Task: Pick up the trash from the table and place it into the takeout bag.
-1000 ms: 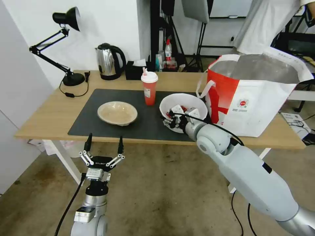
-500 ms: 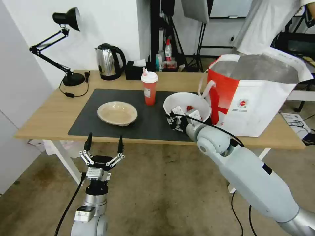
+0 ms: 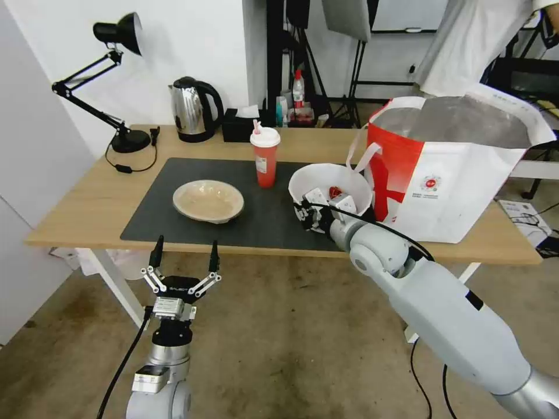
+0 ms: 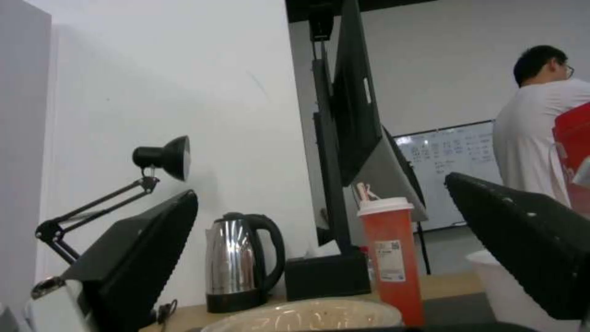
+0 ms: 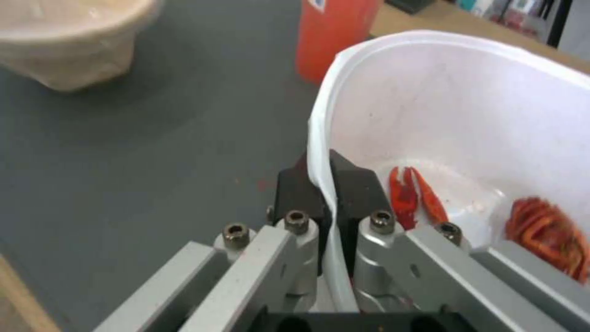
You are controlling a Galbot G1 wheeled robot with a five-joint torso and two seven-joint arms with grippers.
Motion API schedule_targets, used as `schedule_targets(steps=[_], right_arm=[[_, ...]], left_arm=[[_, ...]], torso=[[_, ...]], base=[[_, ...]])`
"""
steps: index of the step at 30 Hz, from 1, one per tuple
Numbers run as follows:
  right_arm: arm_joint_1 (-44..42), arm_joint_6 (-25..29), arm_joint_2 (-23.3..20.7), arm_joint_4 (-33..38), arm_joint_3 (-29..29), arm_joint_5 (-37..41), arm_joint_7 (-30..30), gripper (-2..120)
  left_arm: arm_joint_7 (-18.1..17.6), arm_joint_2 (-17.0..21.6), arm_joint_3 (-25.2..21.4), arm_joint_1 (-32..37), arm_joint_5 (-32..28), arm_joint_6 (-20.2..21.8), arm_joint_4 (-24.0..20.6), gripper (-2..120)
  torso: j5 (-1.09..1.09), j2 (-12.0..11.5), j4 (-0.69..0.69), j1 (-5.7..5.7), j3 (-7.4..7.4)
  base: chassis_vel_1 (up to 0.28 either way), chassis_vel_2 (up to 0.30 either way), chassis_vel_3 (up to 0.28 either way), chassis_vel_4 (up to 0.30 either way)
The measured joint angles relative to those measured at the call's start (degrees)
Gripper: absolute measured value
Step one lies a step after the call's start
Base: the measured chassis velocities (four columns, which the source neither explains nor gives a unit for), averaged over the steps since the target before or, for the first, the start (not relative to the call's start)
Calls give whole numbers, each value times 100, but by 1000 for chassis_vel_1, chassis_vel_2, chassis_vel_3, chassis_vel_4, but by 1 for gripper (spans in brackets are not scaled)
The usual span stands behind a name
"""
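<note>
My right gripper (image 3: 308,212) (image 5: 322,184) is shut on the near rim of the deep white bowl (image 3: 332,177) (image 5: 461,115), one finger inside and one outside. The bowl is tilted, holds red crayfish shells (image 5: 541,230), and sits just left of the takeout bag (image 3: 466,192). The bag stands open on the table's (image 3: 87,203) right end. On the dark mat (image 3: 169,198) stand the red cup with lid and straw (image 3: 265,157) (image 4: 387,258) and the shallow beige bowl (image 3: 208,199) (image 4: 307,316). Open and holding nothing, my left gripper (image 3: 183,256) (image 4: 320,189) is held up in front of the table's front edge.
At the back of the table are a steel kettle (image 3: 192,109), a black tissue box (image 3: 239,128) and a black desk lamp (image 3: 119,75) at the back left. A person in white stands behind the bag. A white bag handle (image 3: 361,157) hangs near the bowl.
My right gripper has closed on the white bowl's rim, and the bowl has shifted slightly towards the bag. Little has changed over the last half second. The left arm has not moved.
</note>
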Motion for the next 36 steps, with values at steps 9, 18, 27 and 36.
schedule_targets(steps=[9,18,27,36], right_arm=[[162,60,-69,321,-58,-113,-151,0],[164,60,-159,714,-63,-118,-166,0],[252,70,-301,1118,-47,-117,-239,0],[674,118,-455,1421,-74,-61,-378,0]], left_arm=[[-3,-1,-2,-37,1,1,13,100],[-6,-2,-2,-38,0,1,16,100],[-7,-2,22,-48,5,3,27,100],[-7,-3,35,-40,21,2,36,100]], torso=[[0,0,1,0,0],[0,0,0,0,0],[0,0,0,0,0],[0,0,0,0,0]], base=[[0,0,0,0],[0,0,0,0],[0,0,0,0],[0,0,0,0]])
